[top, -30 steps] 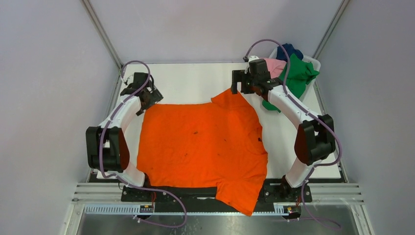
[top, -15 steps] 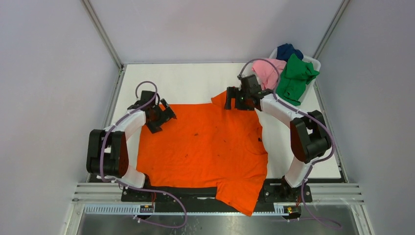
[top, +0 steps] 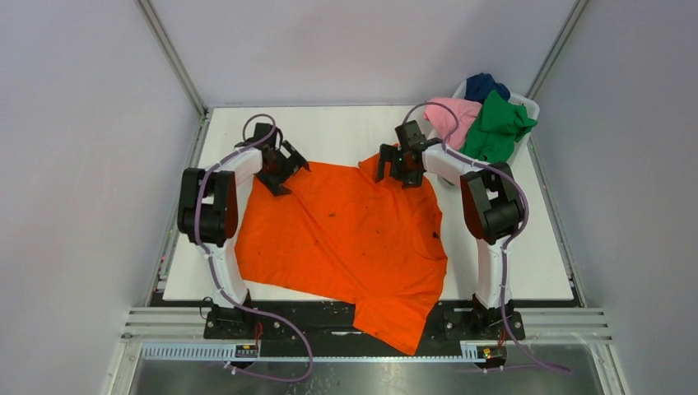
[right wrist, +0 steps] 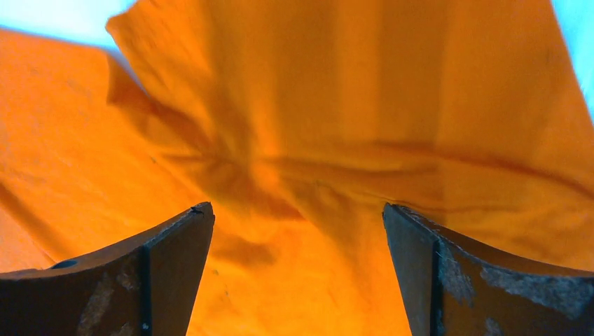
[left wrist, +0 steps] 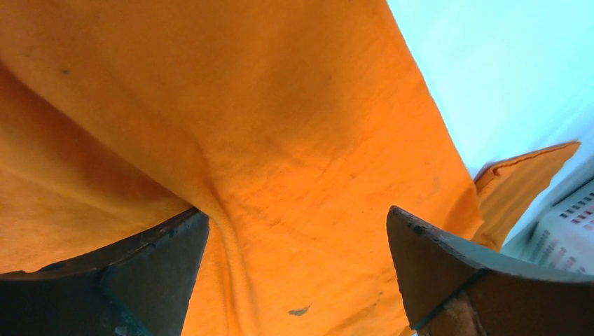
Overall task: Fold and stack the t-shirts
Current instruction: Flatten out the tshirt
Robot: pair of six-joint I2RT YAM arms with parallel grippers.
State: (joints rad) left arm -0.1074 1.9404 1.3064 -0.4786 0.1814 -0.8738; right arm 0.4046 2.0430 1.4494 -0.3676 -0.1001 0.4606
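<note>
Orange t-shirt (top: pixel 354 239) has slid rearward beneath left end effector (top: pixel 289 174).

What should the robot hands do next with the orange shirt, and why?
Probably shut both on the cloth. The left gripper and right gripper are open, with the orange t-shirt lying between their fingers near its far edge, so nothing is gripped yet.

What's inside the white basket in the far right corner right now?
The white basket holds three bunched shirts: a pink t-shirt on the left, a green t-shirt draped over the near rim, and a dark blue t-shirt at the back. Anything beneath them is covered.
</note>
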